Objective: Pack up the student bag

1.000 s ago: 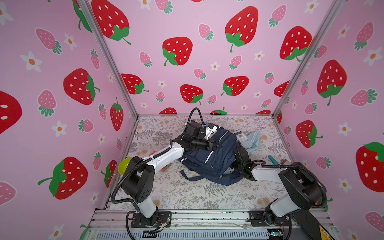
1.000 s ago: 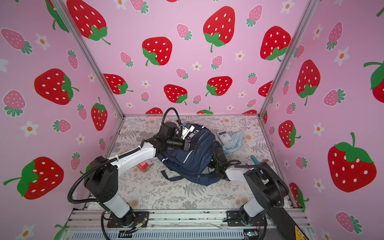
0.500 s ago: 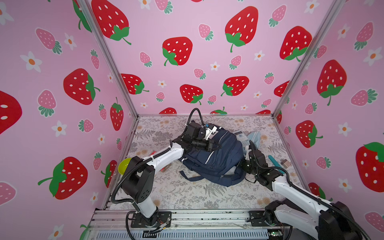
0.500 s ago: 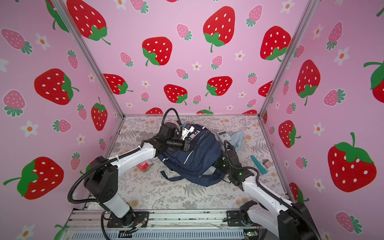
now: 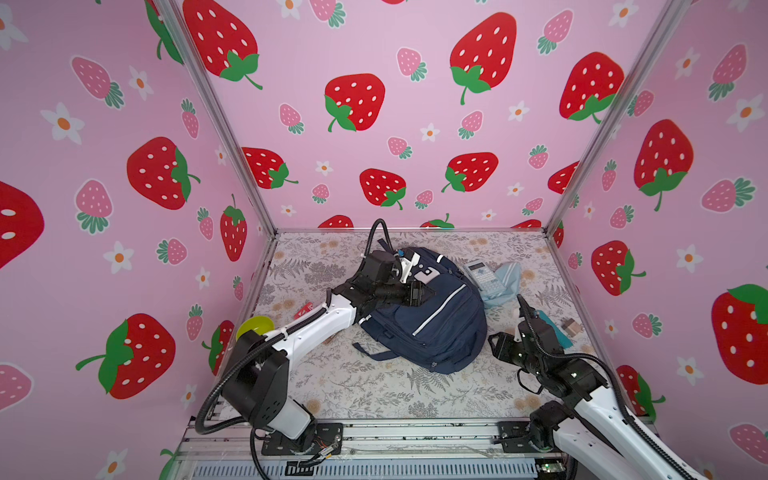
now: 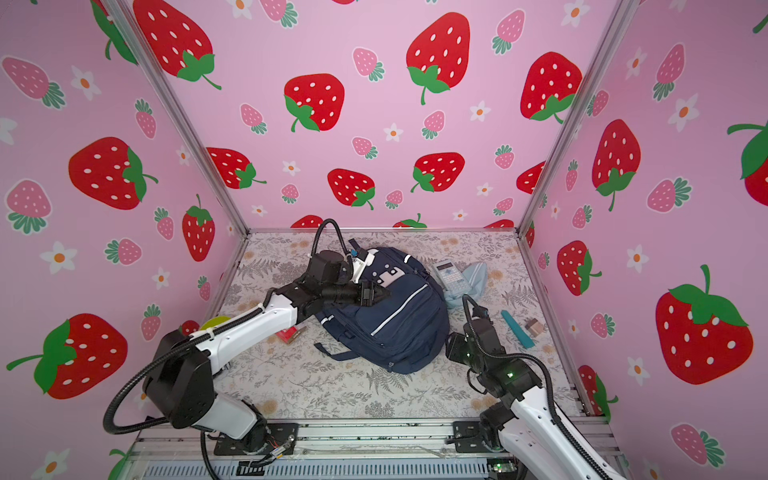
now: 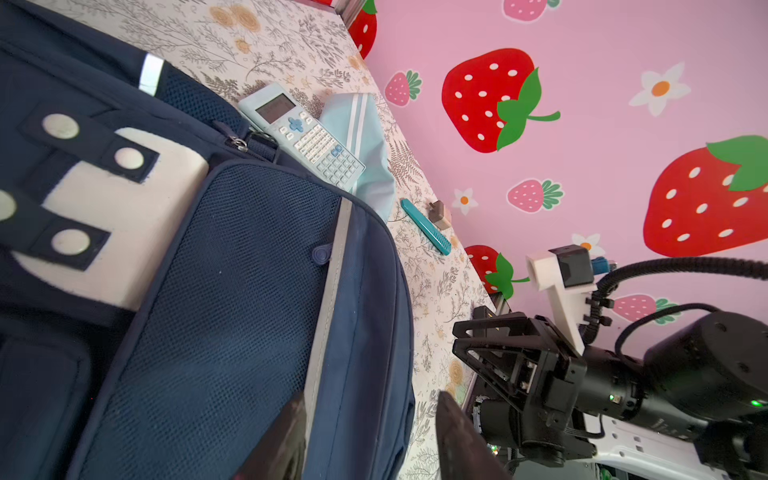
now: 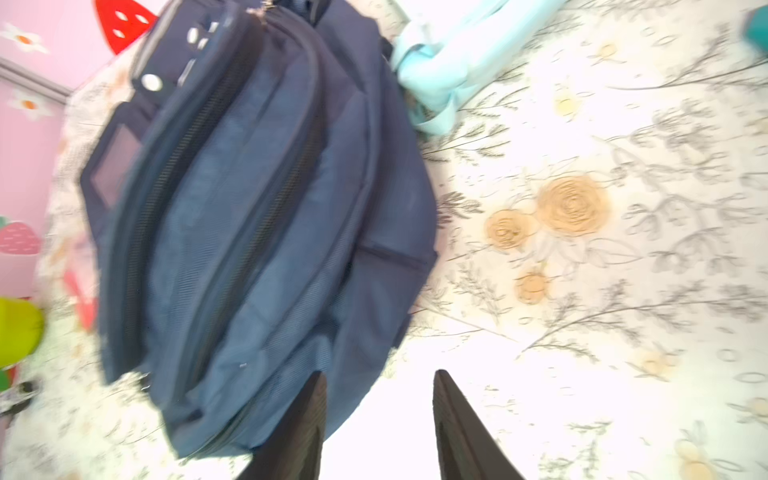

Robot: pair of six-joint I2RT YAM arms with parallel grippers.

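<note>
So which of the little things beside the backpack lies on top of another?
The pale calculator: it lies partly over the light blue cloth. The teal stick and brown block lie straight on the table.

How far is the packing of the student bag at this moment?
Done: nothing visibly packed; the student bag lies with zips seemingly closed. In hand: nothing; the left gripper is open over the bag, the right gripper open beside it. Left: the calculator, light blue pouch and teal stick lie outside.
</note>
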